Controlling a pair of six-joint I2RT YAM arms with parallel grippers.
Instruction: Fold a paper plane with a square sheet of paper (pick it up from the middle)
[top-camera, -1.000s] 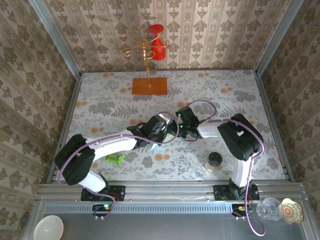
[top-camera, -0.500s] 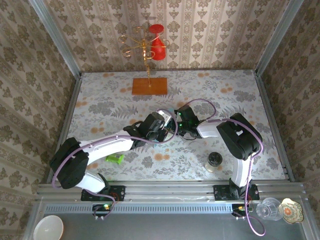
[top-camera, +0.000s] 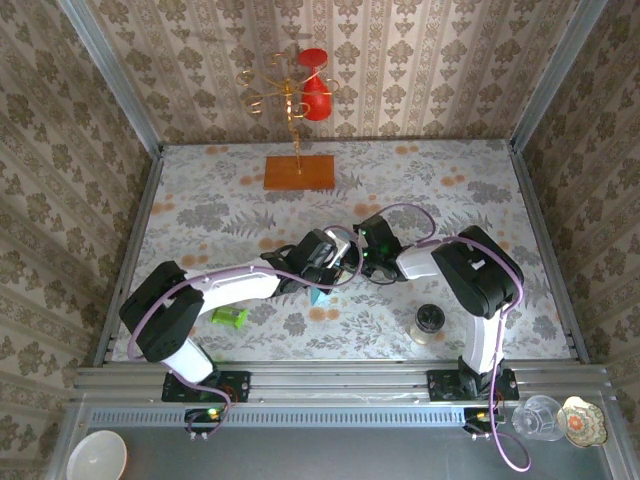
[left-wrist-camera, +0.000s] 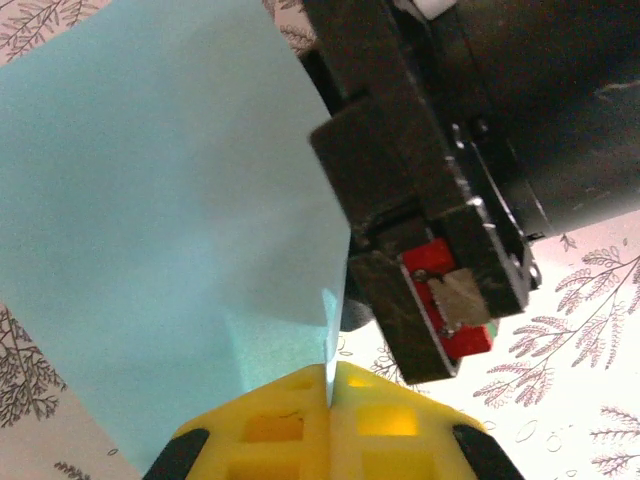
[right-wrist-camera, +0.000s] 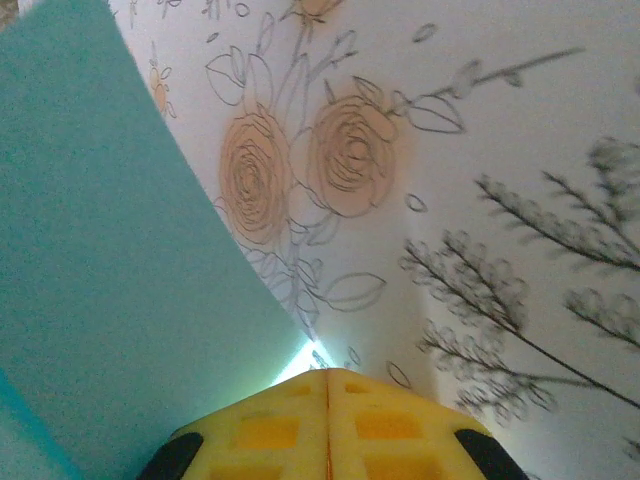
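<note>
The left gripper (left-wrist-camera: 328, 388) alone is clenching the square sheet of paper (left-wrist-camera: 170, 220) in tightly pressed jaws, the sheet fanning toward the upper left of both wrist views.

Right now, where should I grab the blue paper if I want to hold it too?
Probably by its wide free edge, coming from the end farthest from the robot's grip and pinching both faces. The sheet of paper is thin and curved, and the left fingers are shut on its near end.
</note>
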